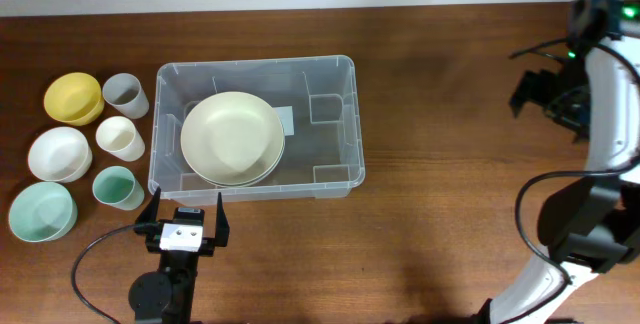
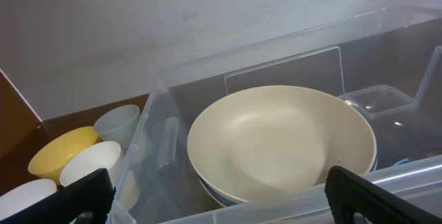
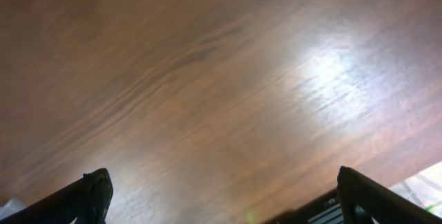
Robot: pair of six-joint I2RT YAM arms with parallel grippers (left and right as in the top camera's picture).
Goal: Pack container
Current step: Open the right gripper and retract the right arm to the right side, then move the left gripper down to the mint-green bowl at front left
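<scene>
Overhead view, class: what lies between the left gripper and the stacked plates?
Only the container's near wall separates left gripper and stacked plates; overhead and left wrist views show it.

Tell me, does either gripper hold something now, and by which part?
Nothing is held. The left gripper stands open beside the near wall of the container; the right gripper is open over the table.

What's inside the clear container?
The container holds a cream plate atop another dish, only its edge showing. The stack hides part of the white label; how many dishes lie beneath is hidden.
</scene>
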